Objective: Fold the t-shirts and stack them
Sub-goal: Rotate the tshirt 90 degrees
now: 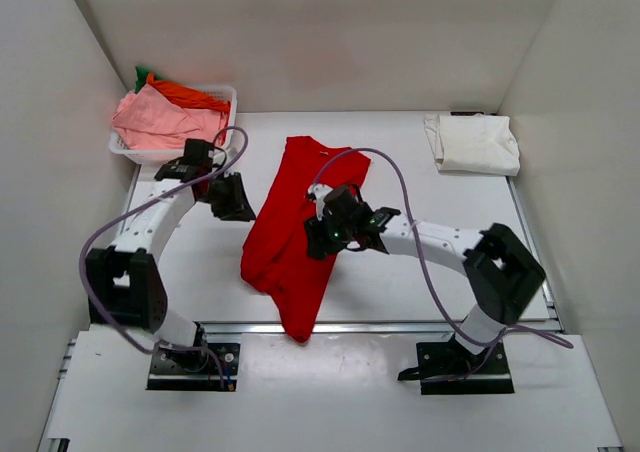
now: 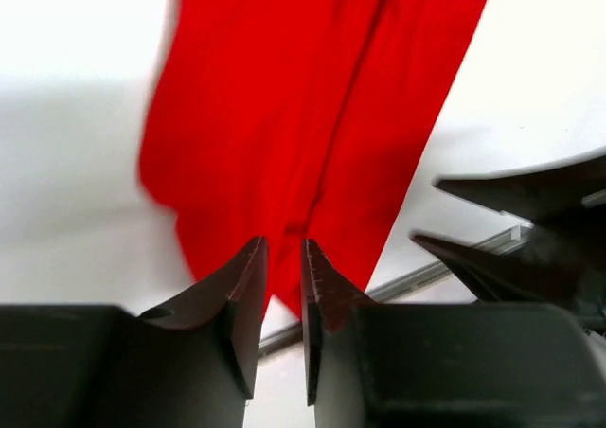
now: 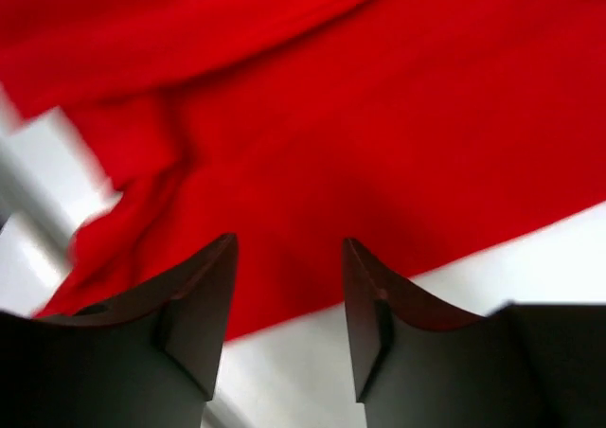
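Top external: red t-shirt (image 1: 288, 234) near left end effector (image 1: 236, 200), under right end effector (image 1: 319, 235); left nearly closed, right partly open.

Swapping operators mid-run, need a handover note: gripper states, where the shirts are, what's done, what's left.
Left gripper: nearly closed, empty, just left of the red t-shirt, not touching it.
Right gripper: open, empty, over the red t-shirt's right side.
Red t-shirt: mid-table, folded into a long strip, near end reaching over the table's front edge.
Cream-white t-shirt: folded, far right corner.
Pink, orange and green t-shirts: heaped in the white basket, far left.
Done: cream-white folded, red folded lengthwise.
Left: finish the red, stack it, then do the basket's tees.
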### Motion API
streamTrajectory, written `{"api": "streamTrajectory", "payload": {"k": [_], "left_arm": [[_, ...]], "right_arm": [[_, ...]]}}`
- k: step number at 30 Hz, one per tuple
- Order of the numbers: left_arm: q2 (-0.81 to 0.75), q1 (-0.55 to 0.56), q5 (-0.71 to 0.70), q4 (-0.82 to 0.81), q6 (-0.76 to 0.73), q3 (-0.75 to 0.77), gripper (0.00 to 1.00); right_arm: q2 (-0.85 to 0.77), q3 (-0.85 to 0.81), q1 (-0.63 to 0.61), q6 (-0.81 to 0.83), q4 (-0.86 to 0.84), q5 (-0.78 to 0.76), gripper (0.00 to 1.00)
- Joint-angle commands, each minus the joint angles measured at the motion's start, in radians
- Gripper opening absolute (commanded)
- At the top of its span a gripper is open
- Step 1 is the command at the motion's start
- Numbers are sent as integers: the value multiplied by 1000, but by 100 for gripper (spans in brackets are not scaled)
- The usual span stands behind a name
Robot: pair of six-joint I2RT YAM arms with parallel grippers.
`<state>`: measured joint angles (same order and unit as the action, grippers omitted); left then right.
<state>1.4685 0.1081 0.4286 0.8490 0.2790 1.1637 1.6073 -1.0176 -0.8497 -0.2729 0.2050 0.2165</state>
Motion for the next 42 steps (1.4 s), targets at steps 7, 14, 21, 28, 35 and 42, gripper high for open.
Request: {"api": "streamTrajectory", "payload": {"k": [7, 14, 21, 28, 35, 42], "left_arm": [[416, 136, -43, -116, 81, 258, 26], [699, 196, -76, -1, 92, 548, 22], [1091, 228, -18, 214, 140, 1176, 22], [1150, 191, 139, 231, 210, 1660, 21], [688, 183, 65, 181, 141, 1149, 27], [143, 30, 165, -294, 271, 151, 19]], "right_arm": [[310, -219, 90, -136, 66, -130, 36], [500, -412, 256, -60, 341, -198, 40], [785, -974, 426, 49, 663, -210, 42], [751, -1150, 419, 185, 607, -258, 49], [389, -720, 264, 247, 406, -391, 58], [4, -125, 115, 120, 125, -396, 43]]}}
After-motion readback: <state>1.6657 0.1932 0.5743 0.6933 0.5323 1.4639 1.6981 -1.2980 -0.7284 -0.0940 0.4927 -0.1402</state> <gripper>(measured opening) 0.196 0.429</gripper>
